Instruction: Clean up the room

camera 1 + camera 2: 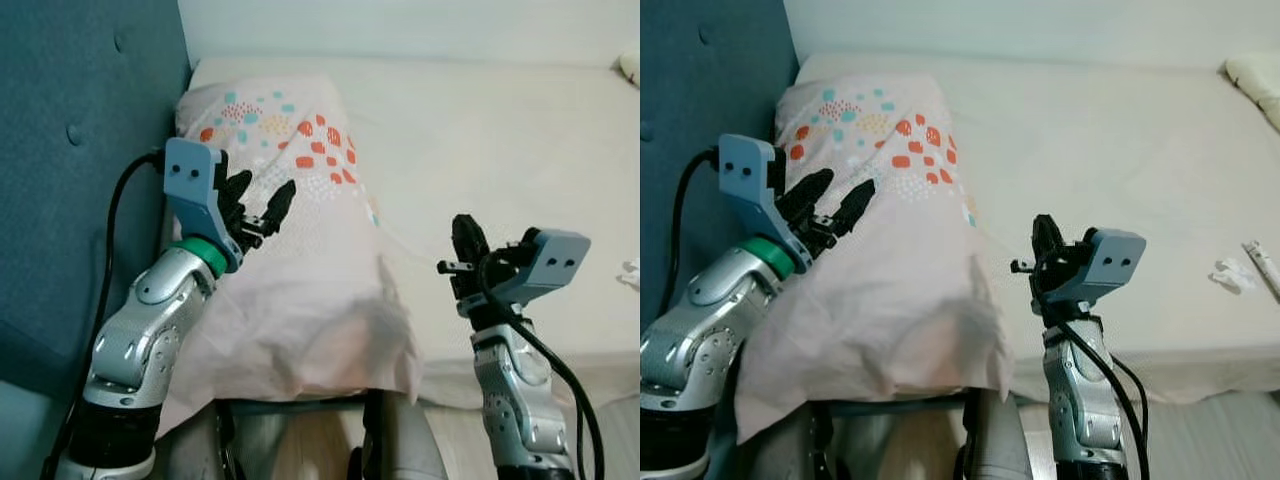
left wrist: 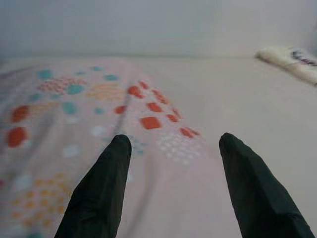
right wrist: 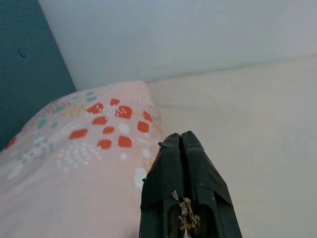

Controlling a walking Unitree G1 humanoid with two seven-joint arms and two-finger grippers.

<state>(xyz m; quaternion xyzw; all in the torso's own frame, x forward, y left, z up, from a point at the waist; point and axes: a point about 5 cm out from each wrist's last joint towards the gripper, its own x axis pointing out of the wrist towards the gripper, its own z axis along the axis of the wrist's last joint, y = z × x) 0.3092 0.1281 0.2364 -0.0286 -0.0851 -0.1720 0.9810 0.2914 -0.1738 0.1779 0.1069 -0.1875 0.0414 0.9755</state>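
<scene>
A pink pillow [image 1: 290,250] with red, teal and orange dots lies at the head of the bed, against the teal headboard [image 1: 70,150]. My left gripper [image 1: 262,196] hovers open just above the pillow's left side, nothing between its fingers [image 2: 106,183]. My right gripper [image 1: 466,240] is shut and empty, raised over the cream sheet [image 1: 480,150] to the right of the pillow. In the right wrist view the closed fingers [image 3: 185,178] point toward the pillow's dotted end [image 3: 99,129].
A crumpled white tissue [image 1: 1230,272] and a thin stick-like thing [image 1: 1265,265] lie on the sheet at the right. A second pale pillow [image 1: 1255,75] sits at the far right. The bed's front edge [image 1: 1160,365] drops to a wooden floor.
</scene>
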